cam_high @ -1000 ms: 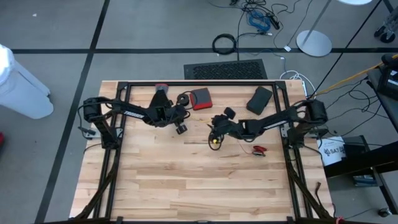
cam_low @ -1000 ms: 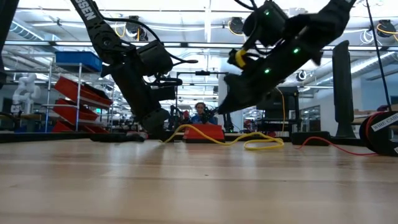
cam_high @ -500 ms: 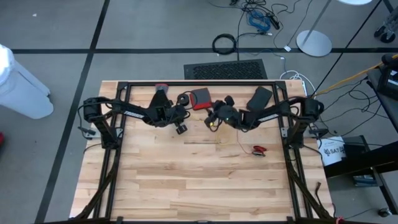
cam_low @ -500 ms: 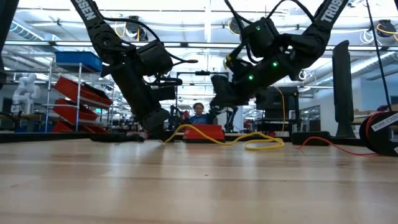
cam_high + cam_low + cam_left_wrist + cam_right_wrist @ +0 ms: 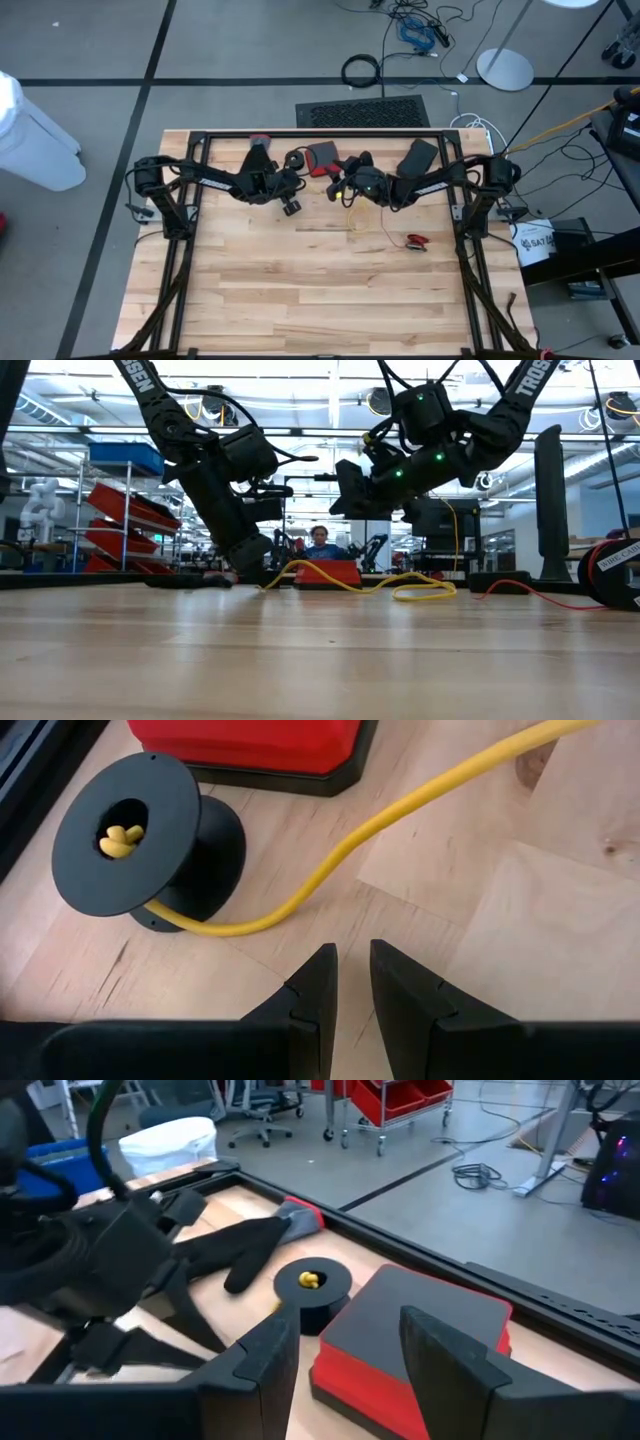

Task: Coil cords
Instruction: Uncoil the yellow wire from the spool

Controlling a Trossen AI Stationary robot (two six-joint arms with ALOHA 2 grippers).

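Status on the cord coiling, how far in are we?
Early. Done: one end of the long yellow cord is anchored in the small black spool. In hand: nothing; the left hand hovers by the spool with a narrow gap, and the right hand hangs open above the flat red box. Left: the yellow cord trails loose across the wooden table, and the small red-tipped piece is untouched.

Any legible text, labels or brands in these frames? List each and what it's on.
"TROSSEN", partly cut off: white letters on the right arm's link, low view.
"SEN", the tail of the same brand: white letters on the left arm's link, low view.
"SAT...": dark print on the white sheet on the floor right of the table, high view; the rest is too small to read.
White label on the cable reel at the low view's edge: print too blurred to read.
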